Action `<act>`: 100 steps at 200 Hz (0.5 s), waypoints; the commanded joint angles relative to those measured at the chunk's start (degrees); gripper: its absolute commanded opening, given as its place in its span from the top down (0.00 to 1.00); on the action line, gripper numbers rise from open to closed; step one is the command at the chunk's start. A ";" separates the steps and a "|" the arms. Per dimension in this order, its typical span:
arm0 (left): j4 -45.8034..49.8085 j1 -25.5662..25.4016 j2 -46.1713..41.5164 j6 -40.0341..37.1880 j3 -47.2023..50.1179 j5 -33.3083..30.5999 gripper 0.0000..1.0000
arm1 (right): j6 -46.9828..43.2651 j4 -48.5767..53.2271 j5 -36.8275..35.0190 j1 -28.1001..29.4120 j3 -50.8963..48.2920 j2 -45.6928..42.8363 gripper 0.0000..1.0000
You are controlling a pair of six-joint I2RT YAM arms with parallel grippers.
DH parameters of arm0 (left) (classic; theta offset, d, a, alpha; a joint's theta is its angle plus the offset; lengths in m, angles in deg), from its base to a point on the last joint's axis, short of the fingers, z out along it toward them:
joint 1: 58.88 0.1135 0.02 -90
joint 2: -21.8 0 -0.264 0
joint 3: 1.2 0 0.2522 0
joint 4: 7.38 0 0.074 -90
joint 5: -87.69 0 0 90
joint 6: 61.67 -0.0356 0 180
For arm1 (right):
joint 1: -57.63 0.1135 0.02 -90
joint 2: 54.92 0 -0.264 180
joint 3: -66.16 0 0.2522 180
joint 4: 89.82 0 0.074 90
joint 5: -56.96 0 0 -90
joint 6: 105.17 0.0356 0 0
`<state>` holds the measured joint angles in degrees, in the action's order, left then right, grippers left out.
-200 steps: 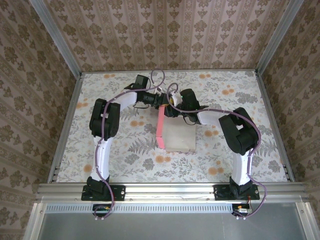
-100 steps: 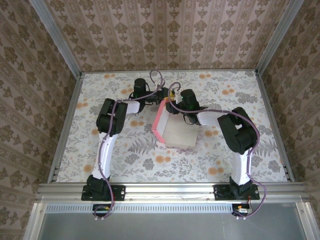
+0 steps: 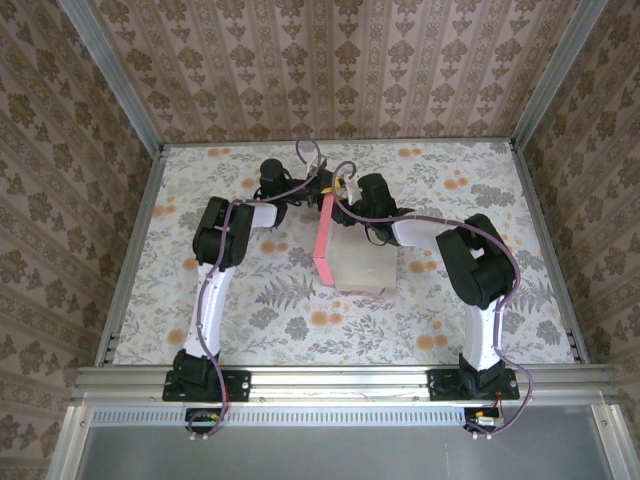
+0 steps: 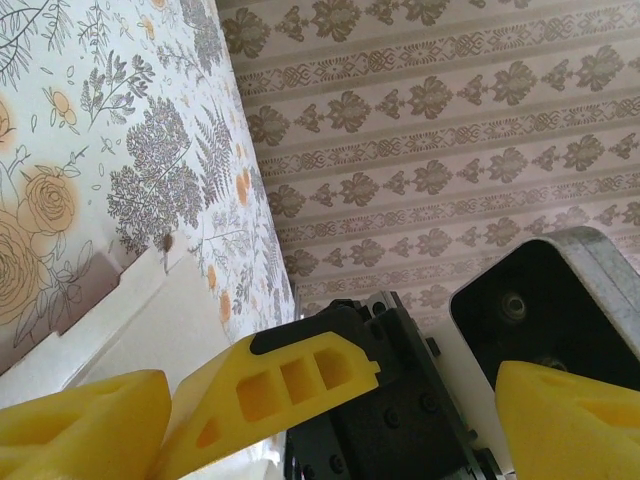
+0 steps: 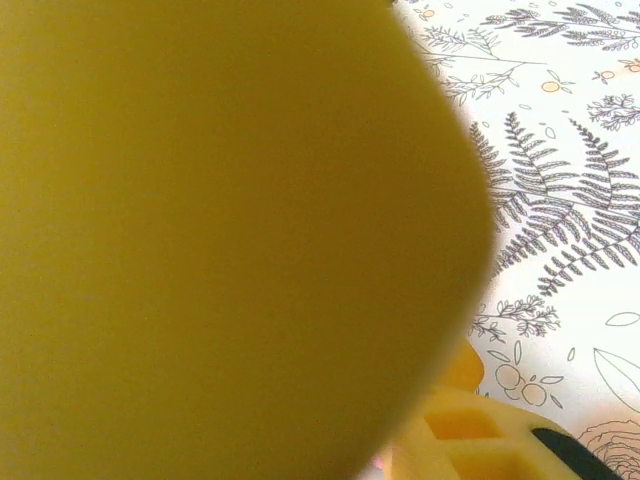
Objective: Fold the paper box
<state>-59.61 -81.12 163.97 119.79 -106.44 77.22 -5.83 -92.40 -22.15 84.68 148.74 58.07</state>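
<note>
- Paper box (image 3: 362,268): lies at the centre of the table (image 3: 200,300), pale panel flat, pink flap (image 3: 325,240) upright on its left edge.
- Left gripper (image 3: 320,188): fingers spread wide, at the flap's far end.
- Right gripper (image 3: 342,198): finger state cannot be told.

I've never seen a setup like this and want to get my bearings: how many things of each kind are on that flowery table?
Robot arms: 2, the left arm and the right arm
Paper box, pink outside and pale inside: 1
Total: 3
</note>
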 commanded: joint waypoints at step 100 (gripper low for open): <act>-6.63 -1.43 -2.71 7.07 -4.19 6.28 0.00 | -1.33 4.52 1.21 1.71 -3.01 0.96 0.91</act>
<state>-60.07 -80.42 163.99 123.31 -107.01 80.52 -6.37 -91.63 -20.64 84.72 149.14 57.96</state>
